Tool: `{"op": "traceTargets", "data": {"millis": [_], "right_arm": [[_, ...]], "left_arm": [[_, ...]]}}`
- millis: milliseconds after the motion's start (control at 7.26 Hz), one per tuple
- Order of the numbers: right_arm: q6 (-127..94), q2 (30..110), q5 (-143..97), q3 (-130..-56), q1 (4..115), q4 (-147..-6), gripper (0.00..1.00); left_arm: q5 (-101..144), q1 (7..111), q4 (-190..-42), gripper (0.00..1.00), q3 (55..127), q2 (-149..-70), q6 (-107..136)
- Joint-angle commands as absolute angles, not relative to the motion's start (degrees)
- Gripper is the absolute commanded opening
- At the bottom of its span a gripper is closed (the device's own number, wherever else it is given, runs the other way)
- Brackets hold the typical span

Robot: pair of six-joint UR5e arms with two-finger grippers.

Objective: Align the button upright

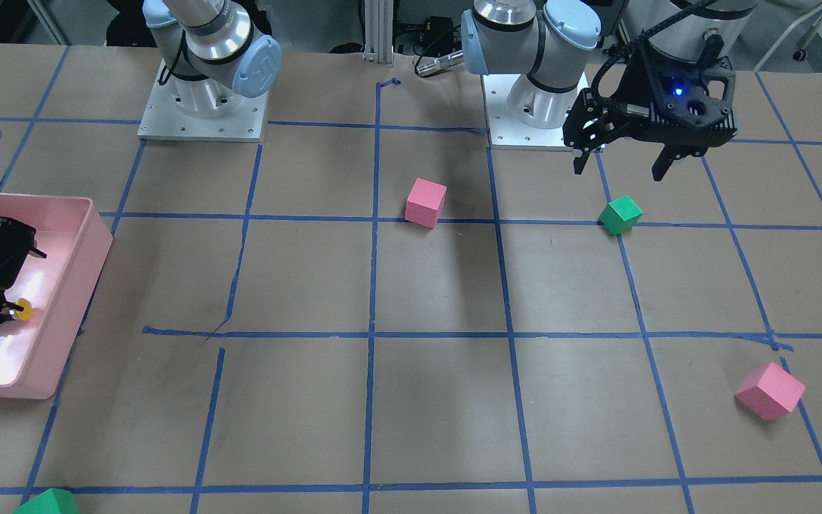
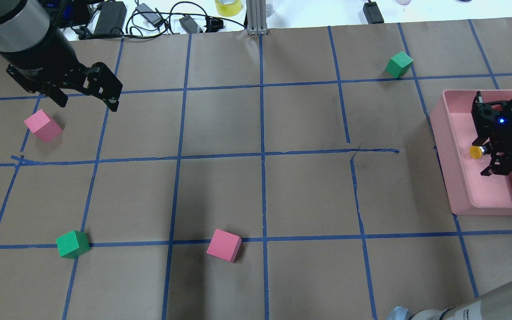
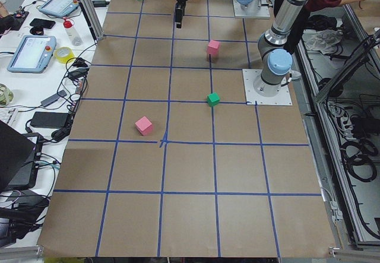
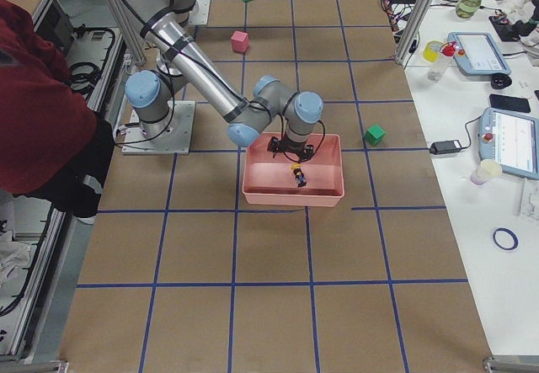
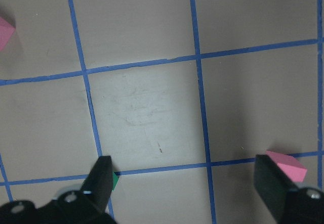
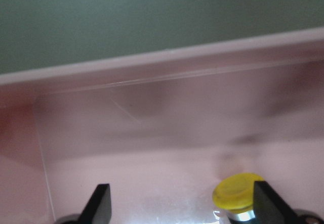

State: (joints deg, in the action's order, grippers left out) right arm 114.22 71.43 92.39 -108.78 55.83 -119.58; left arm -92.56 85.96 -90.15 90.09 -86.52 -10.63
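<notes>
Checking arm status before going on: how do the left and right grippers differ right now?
The left gripper hovers above the table; the right gripper is down inside the pink bin. The left gripper's jaws hold nothing; the right gripper's have the button between them. Both stand open.

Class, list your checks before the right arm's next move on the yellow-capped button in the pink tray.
1. The yellow-capped push-button is inside the pink plastic tray: ok.
2. It sits between the fingers of the right gripper: ok, close to one.
3. The right gripper is shut on it: not ok, open.
4. The button stands upright: cannot tell.
5. The left gripper is away from the tray: ok, open.
</notes>
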Motion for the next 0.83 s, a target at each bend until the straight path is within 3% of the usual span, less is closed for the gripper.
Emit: {"op": "traceTargets", "data": {"millis": [0,689], "right_arm": [[114.96,71.37,94.30,-108.90,55.81,-119.88,1.00],[119.68,71.45,93.44,-109.25,55.55,-119.71,1.00]], "left_arm": [[-92.81,85.96,-90.26,1.00,90.26,-86.48,-10.63],[-92.90,85.96,-90.18,1.00,90.97,-86.04,-10.63]]}}
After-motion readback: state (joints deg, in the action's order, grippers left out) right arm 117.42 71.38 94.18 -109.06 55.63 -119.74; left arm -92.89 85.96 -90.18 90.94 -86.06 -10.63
